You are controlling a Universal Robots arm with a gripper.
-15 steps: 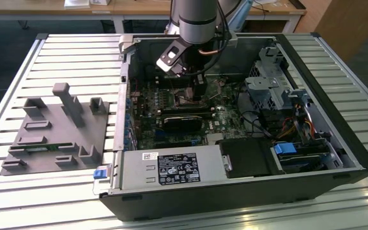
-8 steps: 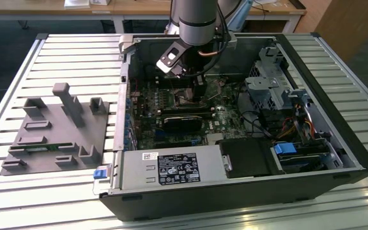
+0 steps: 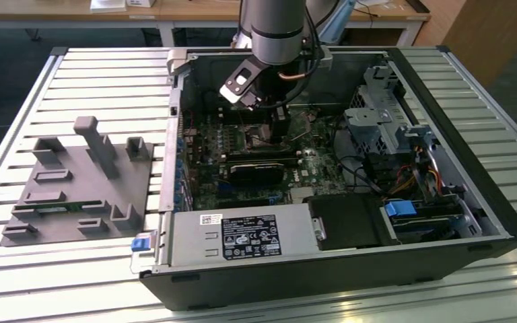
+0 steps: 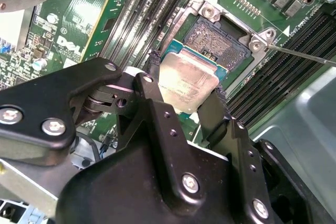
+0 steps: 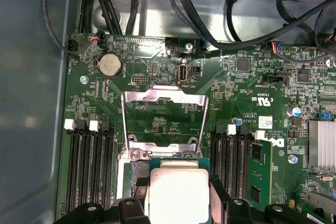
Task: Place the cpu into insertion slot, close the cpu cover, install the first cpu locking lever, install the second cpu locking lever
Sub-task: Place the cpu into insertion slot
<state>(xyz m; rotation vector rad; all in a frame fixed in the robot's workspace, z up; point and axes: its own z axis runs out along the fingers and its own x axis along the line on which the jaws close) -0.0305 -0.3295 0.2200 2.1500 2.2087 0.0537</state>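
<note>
My gripper [image 4: 186, 80] is shut on the cpu [image 4: 184, 87], a flat square chip with a silvery-beige top, pinched by its edges between two black fingers [image 4: 152, 74]. The insertion slot [image 4: 218, 38] lies open just beyond the chip, with a dark centre and a silver rim. In the first wrist view the cpu [image 5: 178, 192] hangs in the gripper [image 5: 178, 205], with the cpu cover [image 5: 160, 96] swung open past it, a thin silver frame with a window. A thin locking lever [image 4: 299, 54] sticks out beside the slot. In the exterior view the gripper [image 3: 274, 124] reaches down into the computer case.
The open computer case [image 3: 474, 222] lies on a slatted table. It holds a white-labelled power supply box [image 3: 240, 235], a long black block [image 3: 256, 171] and a drive cage [image 3: 393, 128]. Memory slots [image 5: 89, 166] flank the socket. A grey fixture [image 3: 79, 182] sits at the exterior view's left.
</note>
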